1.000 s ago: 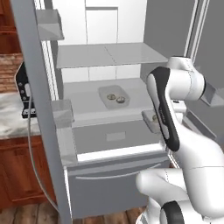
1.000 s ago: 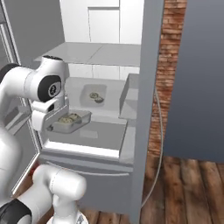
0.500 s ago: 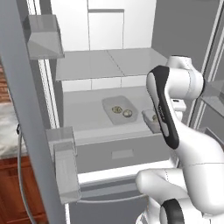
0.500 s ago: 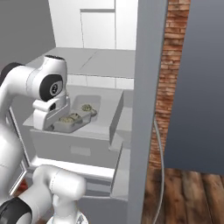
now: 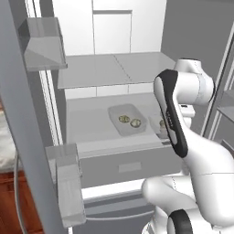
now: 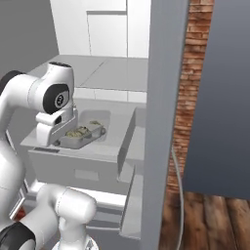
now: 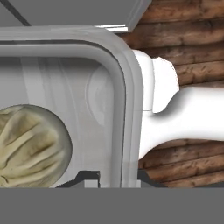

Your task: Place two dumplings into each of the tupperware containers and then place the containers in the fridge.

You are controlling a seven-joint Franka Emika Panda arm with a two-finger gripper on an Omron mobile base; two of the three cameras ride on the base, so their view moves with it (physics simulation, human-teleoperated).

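Tubs both loaded and at the fridge (image 5: 109,27): last step in hand, putting away the second one. First tub (image 5: 128,119) resting near the middle of the lower shelf (image 5: 87,123), well inside. Second tub (image 6: 78,137) carried at the shelf's front right corner, just beside the first. Pincer (image 7: 116,177) pressed together on that tub's rim, one tip inside the wall and one outside. Wooden floor visible past the gripped corner in the hand view, so the near end judged to hang beyond the shelf's front edge. Cannot tell whether the far end already touches the shelf.

Next move, as a judgement: push further in over the shelf, keep level, lower until the base sits flat beside the first tub, then spread the pincer and draw back without dragging the rim. Worth watching: little room between the two tubs, so a nudge of the first is possible.

Count:
- Two tubs, one on the shelf, one in the pincer.
- Four dumplings: two (image 5: 123,119) (image 5: 135,123) in the shelf tub, two (image 6: 73,132) (image 6: 93,129) in the carried tub.
- One fridge, door open.
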